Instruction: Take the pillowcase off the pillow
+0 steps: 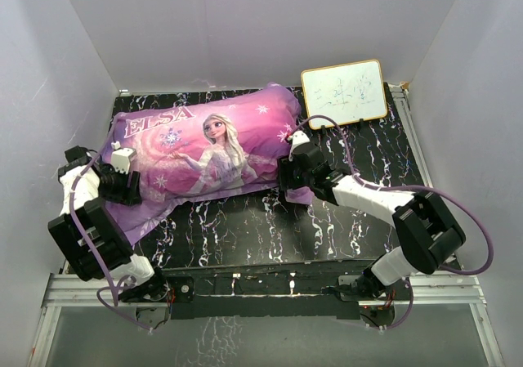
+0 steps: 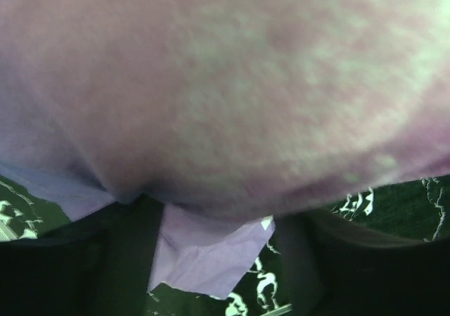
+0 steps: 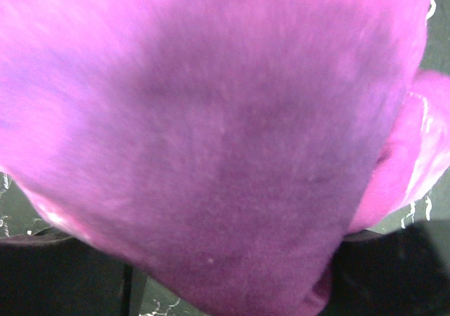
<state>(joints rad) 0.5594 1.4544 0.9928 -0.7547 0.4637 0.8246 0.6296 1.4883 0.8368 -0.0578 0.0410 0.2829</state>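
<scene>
**Item 1: pillowcase**. Purple-pink cover with a princess print and the white word "ELSA". It is plump and filled out, lying lengthwise, its lettered end on the left. A flat, loose flap trails from its near-left corner. The pillow is fully covered and not seen.

**Item 2: table**. Black top with white marbling, under the pillowcase.

**Item 3: left gripper**. Against the pillowcase's left end, beside the lettering. Its wrist view is filled with blurred mauve cloth, with a pale flap hanging below. The jaws are a little over half open and closing.

**Item 4: right gripper**. Against the pillowcase's right end, at its near corner. Its wrist view is filled with magenta cloth. The jaws are about half open and closing.

**Item 5: whiteboard**. Small and framed, propped just beyond the pillowcase's far-right corner.
</scene>
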